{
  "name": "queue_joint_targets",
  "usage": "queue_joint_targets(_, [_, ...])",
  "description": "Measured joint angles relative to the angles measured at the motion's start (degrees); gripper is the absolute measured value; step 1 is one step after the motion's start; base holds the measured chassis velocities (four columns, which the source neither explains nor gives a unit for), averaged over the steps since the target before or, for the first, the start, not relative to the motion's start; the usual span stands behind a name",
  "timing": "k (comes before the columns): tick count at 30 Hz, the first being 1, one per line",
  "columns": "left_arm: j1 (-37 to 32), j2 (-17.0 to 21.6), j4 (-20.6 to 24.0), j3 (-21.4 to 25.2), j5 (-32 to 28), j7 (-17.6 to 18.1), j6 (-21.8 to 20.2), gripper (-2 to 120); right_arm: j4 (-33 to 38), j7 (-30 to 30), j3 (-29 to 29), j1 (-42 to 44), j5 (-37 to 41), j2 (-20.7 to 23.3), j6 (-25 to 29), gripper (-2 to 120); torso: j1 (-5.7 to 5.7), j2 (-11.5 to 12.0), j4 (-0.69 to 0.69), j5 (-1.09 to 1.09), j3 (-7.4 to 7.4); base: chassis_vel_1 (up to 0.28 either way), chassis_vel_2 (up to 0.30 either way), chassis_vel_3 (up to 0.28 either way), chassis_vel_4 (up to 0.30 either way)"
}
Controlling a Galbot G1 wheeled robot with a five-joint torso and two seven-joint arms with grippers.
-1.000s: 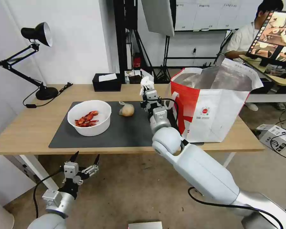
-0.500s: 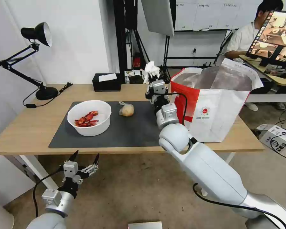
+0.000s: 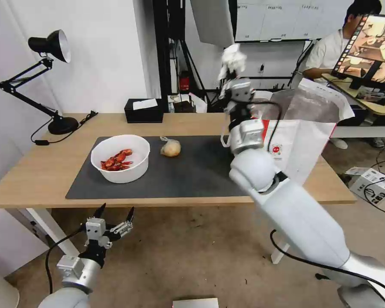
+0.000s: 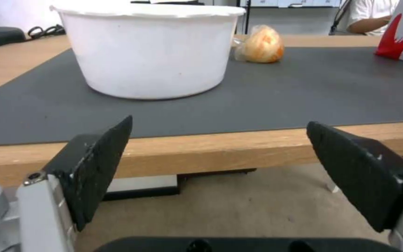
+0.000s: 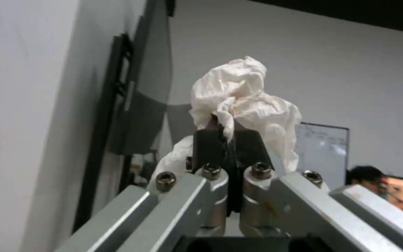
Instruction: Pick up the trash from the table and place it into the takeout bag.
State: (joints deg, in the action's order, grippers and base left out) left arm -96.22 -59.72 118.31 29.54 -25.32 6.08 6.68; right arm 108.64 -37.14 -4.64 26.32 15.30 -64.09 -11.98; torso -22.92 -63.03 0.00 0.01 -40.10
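Pinching the crumpled white tissue [image 3: 232, 60], the right pincer [image 3: 234, 75] is raised above the worktop [image 3: 38, 171], beside the takeout bag's [image 3: 301, 141] rim; bowl [image 3: 120, 158] and small bag [image 3: 170, 148] sit on the mat [image 3: 188, 175]. The left pincer [image 3: 114, 211] is held in front of the worktop's edge.

Left wrist view: the black fingers [image 4: 94, 164] are spread wide before the bowl [image 4: 150, 49].

Right wrist view: the fingers [image 5: 211, 141] clamp the tissue [image 5: 243, 101].

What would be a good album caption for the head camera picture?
Right gripper lifts a crumpled tissue beside the takeout bag; open left gripper waits in front of the table.
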Motion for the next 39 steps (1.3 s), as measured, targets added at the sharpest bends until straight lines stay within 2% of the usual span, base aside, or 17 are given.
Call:
queue_joint_targets(5, [0.27, -0.14, -0.11, -0.6, 0.09, 0.0, -0.01, 100, 0.96, -5.61, 2.82, -0.09, 6.03, 2.31, -4.68, 0, 0.0, 0.0, 0.0, 0.0, 0.0, 0.0, 0.0, 0.0, 0.0])
queue_joint_targets(7, [0.33, -0.16, -0.13, -0.81, 0.11, 0.0, -0.05, 100, 1.35, -8.86, 4.1, 0.05, 10.69, 3.49, -6.82, 0, 0.0, 0.0, 0.0, 0.0, 0.0, 0.0, 0.0, 0.0, 0.0])
queue_joint_targets(11, [0.4, -0.16, -0.13, -1.08, 0.13, 0.0, -0.08, 100, 1.8, -11.41, 4.78, 0.47, 16.14, 4.89, -8.38, 0, 0.0, 0.0, -0.01, 0.0, 0.0, 0.0, 0.0, 0.0, 0.0])
queue_joint_targets(23, [0.23, 0.08, 0.5, -1.19, 0.09, 0.0, -0.15, 100, 1.14, -12.21, 4.72, 1.47, 20.39, 4.96, -11.76, 2, 0.0, 0.0, 0.0, 0.0, 0.0, 0.0, 0.0, 0.0, 0.0])
queue_joint_targets(26, [-0.04, 0.11, 0.67, -0.97, 0.06, 0.01, -0.16, 100, 0.94, -12.18, 4.53, 0.93, 21.67, 4.84, -13.27, 17, 0.0, 0.0, 0.0, -0.01, 0.0, 0.0, 0.0, 0.0, 0.0])
queue_joint_targets(27, [-0.04, 0.11, 0.67, -0.97, 0.06, 0.01, -0.16, 100, 0.94, -12.18, 4.53, 0.93, 21.67, 4.84, -13.27, 17, 0.0, 0.0, 0.0, -0.01, 0.0, 0.0, 0.0, 0.0, 0.0])
queue_joint_targets(30, [-0.14, 0.06, 0.7, -0.91, 0.06, 0.04, -0.17, 100, 0.94, -12.07, 4.17, 0.65, 22.28, 4.89, -13.74, 32, 0.0, 0.0, 0.0, -0.01, 0.0, 0.0, 0.0, 0.0, 0.0])
queue_joint_targets(32, [-0.14, 0.05, 0.7, -0.91, 0.06, 0.04, -0.18, 100, 0.96, -12.06, 4.09, 0.59, 22.45, 4.88, -13.75, 35, 0.0, 0.0, 0.0, -0.01, 0.0, 0.0, 0.0, 0.0, 0.0])
queue_joint_targets(39, [-0.12, 0.07, 0.72, -1.02, 0.05, 0.06, -0.2, 100, 0.99, -12.11, 3.47, 0.13, 24.08, 4.81, -13.95, 62, 0.0, 0.0, 0.0, -0.01, 0.0, 0.0, 0.0, 0.0, 0.0])
